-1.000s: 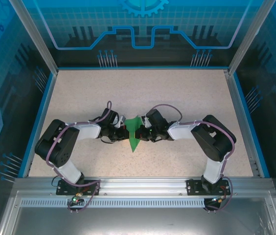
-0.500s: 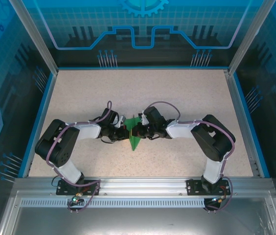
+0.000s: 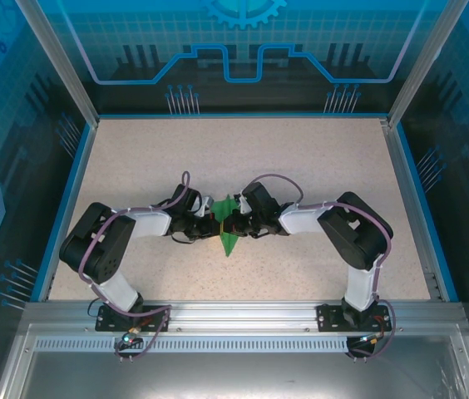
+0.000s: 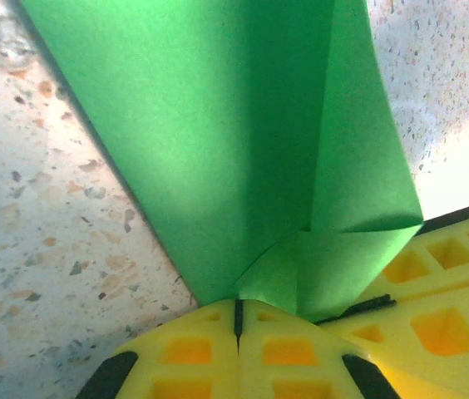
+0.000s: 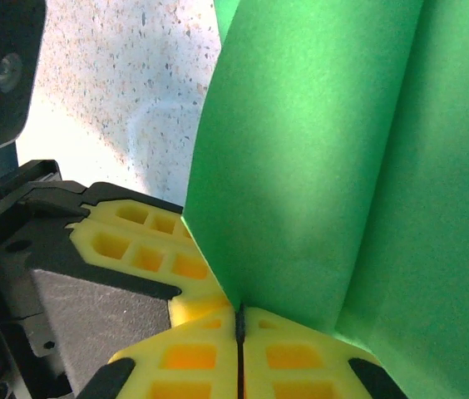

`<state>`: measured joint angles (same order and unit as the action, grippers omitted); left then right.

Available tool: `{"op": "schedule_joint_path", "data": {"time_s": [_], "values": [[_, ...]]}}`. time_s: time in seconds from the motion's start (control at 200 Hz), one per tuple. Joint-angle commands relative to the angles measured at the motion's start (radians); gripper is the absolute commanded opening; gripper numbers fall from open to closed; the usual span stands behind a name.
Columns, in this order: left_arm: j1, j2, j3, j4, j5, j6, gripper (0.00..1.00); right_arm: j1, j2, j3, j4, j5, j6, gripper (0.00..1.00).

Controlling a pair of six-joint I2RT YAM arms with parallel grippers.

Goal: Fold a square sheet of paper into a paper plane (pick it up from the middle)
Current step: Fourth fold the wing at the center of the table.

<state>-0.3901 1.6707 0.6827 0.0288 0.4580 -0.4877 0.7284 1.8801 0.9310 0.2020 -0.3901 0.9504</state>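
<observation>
From above, at the middle of the speckled table [image 3: 318, 166]: left gripper [image 3: 214, 226] and right gripper [image 3: 235, 223] nose to nose, the green sheet of paper [image 3: 229, 238] pinched between them; partly folded, raised off the surface rather than lying flat, lower point toward the near edge; whether that point touches the table, hard to tell from this height.

On the left wrist view: left gripper [image 4: 238, 314] with yellow fingertips [image 4: 193, 353] pressed together, clamped on a folded corner of the sheet of paper [image 4: 234, 125]; a crease rising from the grip, one flap turned over at the right; a yellow finger [image 4: 455, 274] of the right gripper just beside, lower right.

On the right wrist view: right gripper [image 5: 240, 326] likewise closed tight, nipping the sheet of paper [image 5: 326, 166] at the seam between its pads [image 5: 293, 357]; green folds standing up from the grip; a yellow finger [image 5: 139, 241] of the left gripper close by at the left, touching the paper's edge.
</observation>
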Motion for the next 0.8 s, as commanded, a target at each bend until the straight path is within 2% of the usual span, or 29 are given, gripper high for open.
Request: {"op": "schedule_joint_path", "data": {"time_s": [0.0, 0.795], "values": [[0.006, 0.015, -0.037, -0.023, -0.018, 0.025, 0.0, 0.009, 0.024, 0.031, 0.014, -0.016, 0.008, 0.07], [0.036, -0.023, -0.113, 0.075, 0.047, -0.02, 0.0, -0.008, 0.058, 0.011, 0.101, -0.049, 0.069, 0.07]]}}
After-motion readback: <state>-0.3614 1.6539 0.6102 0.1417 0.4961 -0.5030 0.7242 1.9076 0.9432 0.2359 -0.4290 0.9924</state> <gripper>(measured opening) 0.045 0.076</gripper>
